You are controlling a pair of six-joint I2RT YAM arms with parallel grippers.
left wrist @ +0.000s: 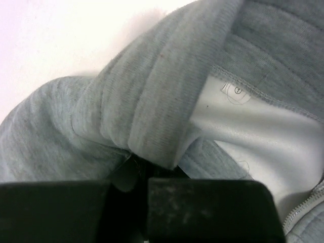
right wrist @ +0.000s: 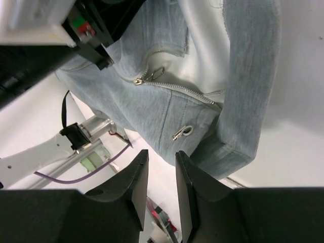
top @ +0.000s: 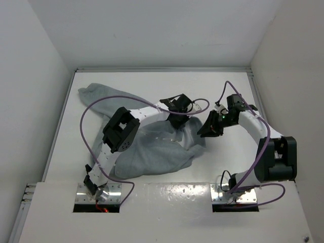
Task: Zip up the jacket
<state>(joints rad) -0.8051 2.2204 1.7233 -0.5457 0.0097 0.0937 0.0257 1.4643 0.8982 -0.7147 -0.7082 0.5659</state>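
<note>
Closest in, the left gripper's (left wrist: 142, 182) black fingers (left wrist: 202, 207) stand pressed together, and a thick rolled fold of the jacket (left wrist: 152, 101) runs down into them, so it is pinching the grey fabric. Just beside that fold the pale lining shows, and a short run of zipper (left wrist: 304, 207) sits at the lower right corner of that wrist view.

From above, the left arm (top: 119, 134) rises from its base at the near edge and bends at a high elbow. Its forearm reaches right across the garment, with the left gripper (top: 177, 122) pointing down onto the jacket's right-hand part. The jacket (top: 152, 152) lies crumpled on the left half of the white tabletop (top: 152, 81), with one part trailing towards the far left corner.

The right arm (top: 276, 157) arcs up from its base and curls back to the left. The right gripper (top: 207, 129) hovers just off the jacket's right edge, close to the left gripper but apart from it. Its fingers (right wrist: 131, 187) stand a narrow gap apart with nothing between them. In its wrist view the jacket (right wrist: 167, 101) hangs just beyond the fingertips, not touching them. The zipper (right wrist: 182, 91) runs slantwise across the cloth. One metal pull (right wrist: 154, 74) lies on that line and a second pull (right wrist: 183, 132) sits lower, near the ribbed hem.
</note>
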